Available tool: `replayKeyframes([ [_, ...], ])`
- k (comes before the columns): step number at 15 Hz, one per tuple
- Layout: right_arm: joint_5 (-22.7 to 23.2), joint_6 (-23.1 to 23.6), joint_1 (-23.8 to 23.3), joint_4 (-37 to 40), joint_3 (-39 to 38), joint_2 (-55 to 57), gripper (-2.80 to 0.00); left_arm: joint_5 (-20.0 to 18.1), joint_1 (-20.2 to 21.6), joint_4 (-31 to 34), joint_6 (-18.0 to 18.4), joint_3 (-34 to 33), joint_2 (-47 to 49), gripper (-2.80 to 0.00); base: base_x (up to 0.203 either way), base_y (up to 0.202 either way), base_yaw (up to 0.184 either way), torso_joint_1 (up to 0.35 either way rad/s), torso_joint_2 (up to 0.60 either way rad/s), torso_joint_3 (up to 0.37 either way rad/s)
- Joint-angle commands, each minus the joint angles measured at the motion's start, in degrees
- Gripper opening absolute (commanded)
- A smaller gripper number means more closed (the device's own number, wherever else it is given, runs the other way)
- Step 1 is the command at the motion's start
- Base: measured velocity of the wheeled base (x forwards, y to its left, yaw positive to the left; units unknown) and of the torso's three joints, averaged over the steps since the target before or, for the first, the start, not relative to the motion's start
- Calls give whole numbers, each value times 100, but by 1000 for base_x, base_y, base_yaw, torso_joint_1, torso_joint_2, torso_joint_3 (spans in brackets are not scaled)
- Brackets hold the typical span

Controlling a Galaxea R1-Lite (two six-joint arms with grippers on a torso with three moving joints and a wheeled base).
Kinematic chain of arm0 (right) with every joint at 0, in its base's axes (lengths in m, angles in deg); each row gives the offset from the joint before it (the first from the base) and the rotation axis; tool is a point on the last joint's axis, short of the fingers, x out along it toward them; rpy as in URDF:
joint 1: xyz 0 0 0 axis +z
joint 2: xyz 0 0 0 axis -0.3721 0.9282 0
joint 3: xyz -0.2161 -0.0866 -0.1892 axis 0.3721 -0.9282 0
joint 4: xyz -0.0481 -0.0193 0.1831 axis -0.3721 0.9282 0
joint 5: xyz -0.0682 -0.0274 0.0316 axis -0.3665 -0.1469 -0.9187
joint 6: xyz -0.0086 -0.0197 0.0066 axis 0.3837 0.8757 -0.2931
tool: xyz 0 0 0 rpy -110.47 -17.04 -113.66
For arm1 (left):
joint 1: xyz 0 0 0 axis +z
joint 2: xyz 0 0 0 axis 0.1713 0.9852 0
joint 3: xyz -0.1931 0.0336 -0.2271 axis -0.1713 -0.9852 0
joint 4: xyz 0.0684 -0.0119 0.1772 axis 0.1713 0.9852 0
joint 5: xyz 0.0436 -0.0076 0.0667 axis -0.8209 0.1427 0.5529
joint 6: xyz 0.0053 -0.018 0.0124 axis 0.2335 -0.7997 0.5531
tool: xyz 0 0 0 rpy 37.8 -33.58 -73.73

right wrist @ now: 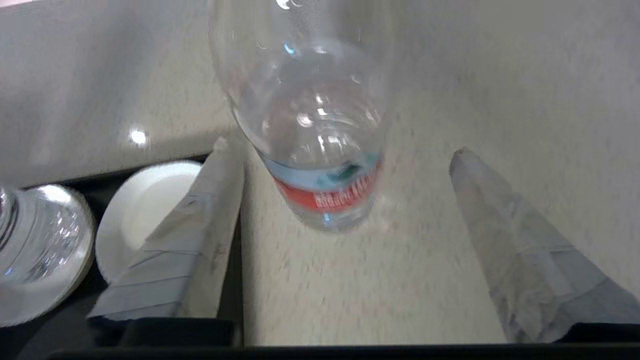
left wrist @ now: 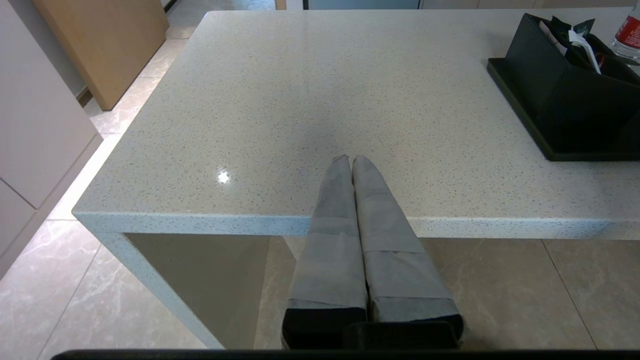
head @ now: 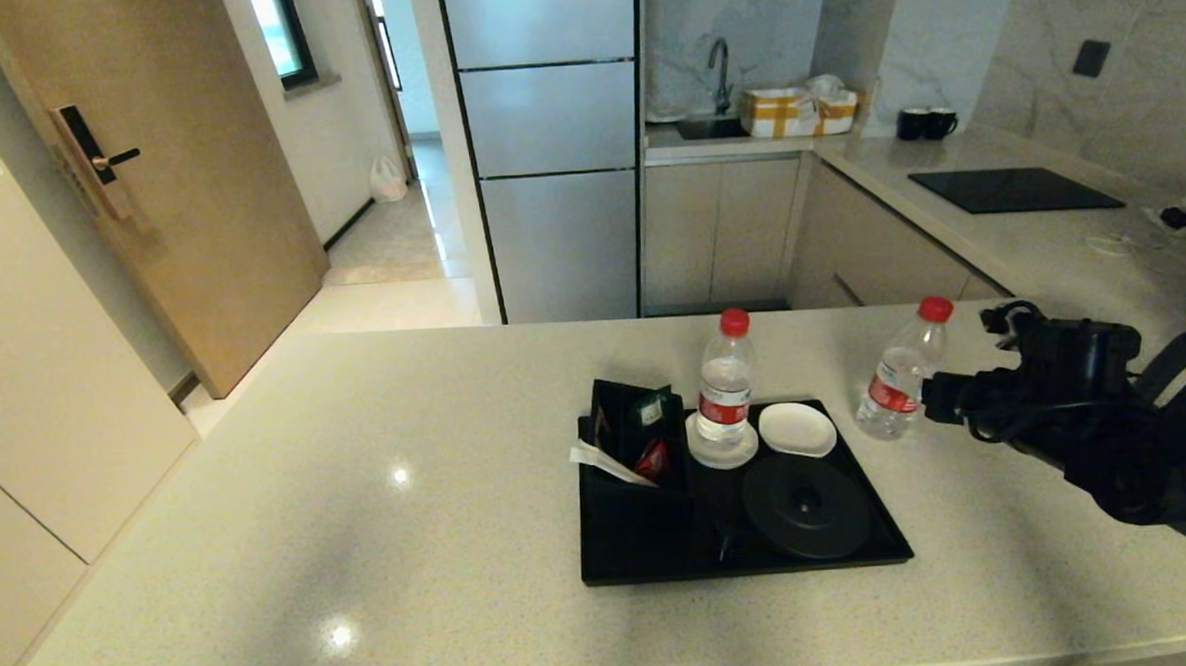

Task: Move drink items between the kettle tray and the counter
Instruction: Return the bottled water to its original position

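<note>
The right gripper (right wrist: 345,165) is seen spread wide around a clear bottle (right wrist: 310,130) with neither pad touching it. That bottle (head: 897,382) stands upright on the pale table (head: 360,503), just beside the far right corner of the black kettle tray (head: 663,555). A second bottle (head: 725,392) is set on a white saucer (head: 703,453) at the back of the tray, next to an empty saucer (head: 797,429). The round kettle base (head: 806,506) lies bare on the tray; no kettle is in view. A black sachet box (head: 633,441) occupies the tray's left end. The left gripper (left wrist: 348,162) is held pressed together, empty, over the table's near edge, well apart from the tray.

The risk, as judged from here, is a light bottle being tipped or pushed away if one pad meets it before the other. The nearer pad is also seen just beside the tray's rim and could catch on it.
</note>
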Motion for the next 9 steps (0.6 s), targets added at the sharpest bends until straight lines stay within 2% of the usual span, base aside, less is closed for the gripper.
replayKeyframes([
  [1,-11,42,50,-75,151,286,0,4,0,1,-1,-5,5,-280,0,0,0,0,0,0],
  [6,-27,46,245,31,677,512,0,4,0,1,-1,-5,5,-280,0,0,0,0,0,0],
  [9,-319,46,241,183,1183,835,0,4,0,1,-1,-5,5,-280,0,0,0,0,0,0],
])
